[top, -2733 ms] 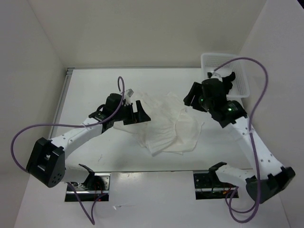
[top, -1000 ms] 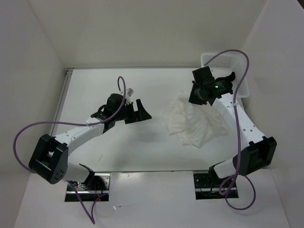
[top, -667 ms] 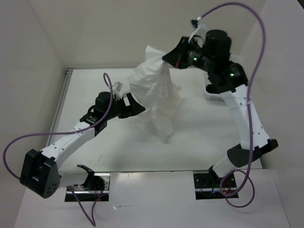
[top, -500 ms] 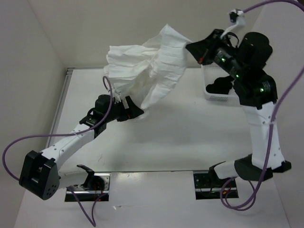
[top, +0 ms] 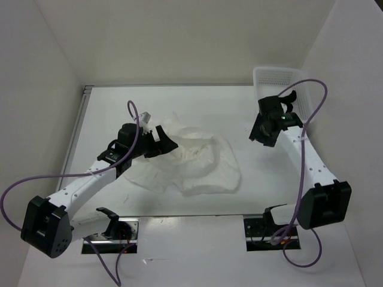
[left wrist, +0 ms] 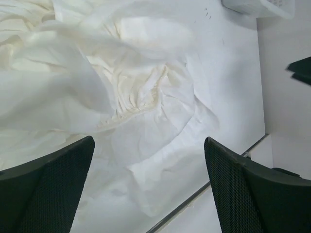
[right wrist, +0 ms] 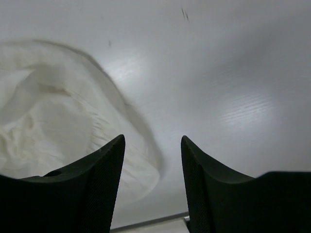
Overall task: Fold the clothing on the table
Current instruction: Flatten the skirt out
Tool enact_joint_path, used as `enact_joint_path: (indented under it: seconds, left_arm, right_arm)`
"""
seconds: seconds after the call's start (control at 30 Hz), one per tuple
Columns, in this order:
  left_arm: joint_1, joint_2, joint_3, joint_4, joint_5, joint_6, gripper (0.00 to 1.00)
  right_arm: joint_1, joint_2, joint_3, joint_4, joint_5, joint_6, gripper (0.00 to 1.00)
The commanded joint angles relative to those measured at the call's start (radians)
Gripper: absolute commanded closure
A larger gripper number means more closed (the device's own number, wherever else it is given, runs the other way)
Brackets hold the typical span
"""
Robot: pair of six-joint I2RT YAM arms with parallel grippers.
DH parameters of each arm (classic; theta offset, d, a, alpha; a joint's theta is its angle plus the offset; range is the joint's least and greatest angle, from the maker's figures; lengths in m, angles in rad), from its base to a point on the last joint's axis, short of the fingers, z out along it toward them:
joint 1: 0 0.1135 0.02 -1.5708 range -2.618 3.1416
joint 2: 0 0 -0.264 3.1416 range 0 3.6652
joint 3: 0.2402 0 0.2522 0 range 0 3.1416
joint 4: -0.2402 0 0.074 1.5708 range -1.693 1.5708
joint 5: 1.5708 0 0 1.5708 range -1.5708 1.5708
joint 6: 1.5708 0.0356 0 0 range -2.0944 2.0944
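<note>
Status: the clothing is down on the table, about mid-table and slightly to the left arm's side, its near edge short of the table's front edge. It's not folded, just a loose, crumpled white spread with an irregular outline. One flap reaches toward the far-left, a flatter tongue runs out near-left, and a rounded lobe bulges on the right and near side. The fabric is thin and several layers overlap, with shadowed ridges through the middle. The left wrist view shows the clothing close up: fine gathered creases bunch along a curved seam near the centre, creamy shading sits in the folds, and smoother sheets lie around it on the table. Left gripper hangs over the far-left part of the garment with jaws spread wide; the left gripper has nothing pinched between its fingers. Right gripper is off to the right of the cloth, well apart from it, just in front of the white mesh basket. In its wrist view the right gripper is released, jaws parted and holding nothing. The blurred rounded edge of the clothing lies below left of it, with bare table beyond.
</note>
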Motion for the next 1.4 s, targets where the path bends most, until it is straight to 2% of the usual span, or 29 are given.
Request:
enact_joint_path:
  seconds: [0.0,0.07,0.1,0.2,0.33,0.47,0.5,0.57,0.63,0.67,0.73,0.83,1.07,1.37]
  left_arm:
    - [0.005,-0.021,-0.007,0.023,0.002,0.02,0.0]
    - [0.005,-0.021,-0.007,0.034,0.002,0.009,0.0]
    - [0.005,-0.021,-0.007,0.034,0.002,0.009,0.0]
    - [0.005,-0.021,-0.007,0.034,0.002,0.009,0.0]
    - [0.005,-0.021,-0.007,0.012,-0.021,0.009,0.0]
    - [0.014,-0.021,0.022,0.023,0.006,0.08,0.0]
    - [0.014,-0.021,0.022,0.032,0.017,0.089,0.03]
    - [0.014,-0.021,0.022,0.041,0.017,0.089,0.25]
    - [0.014,-0.012,0.031,0.031,0.0,0.069,0.59]
    - [0.025,-0.011,0.031,0.031,0.0,0.058,0.81]
    - [0.025,0.008,0.031,0.02,0.025,0.058,1.0]
    - [0.034,0.009,0.021,0.031,0.066,0.058,1.0]
    - [0.034,-0.01,0.01,0.06,0.055,0.049,1.0]
    - [0.034,-0.01,0.001,0.042,0.055,0.04,1.0]
  right_arm:
    - [-0.002,-0.128,0.142,0.037,0.08,0.005,0.44]
    - [-0.002,-0.128,0.151,0.066,-0.063,-0.004,0.43]
    - [-0.002,-0.117,0.141,0.116,-0.18,-0.004,0.41]
    - [0.028,-0.073,0.072,0.251,-0.397,0.019,0.41]
    - [0.145,0.037,0.042,0.348,-0.434,0.04,0.4]
    - [0.231,0.223,0.128,0.391,-0.434,0.04,0.4]
    - [0.245,0.252,0.146,0.391,-0.434,0.04,0.4]
    - [0.282,0.348,0.211,0.402,-0.434,0.028,0.4]
    - [0.312,0.41,0.274,0.402,-0.419,0.019,0.4]
    - [0.322,0.464,0.294,0.402,-0.407,0.019,0.4]
    - [0.331,0.513,0.343,0.413,-0.396,0.019,0.4]
    - [0.342,0.594,0.392,0.401,-0.382,0.019,0.4]
    - [0.351,0.668,0.459,0.437,-0.286,0.008,0.4]
    - [0.36,0.847,0.683,0.359,-0.158,-0.024,0.38]
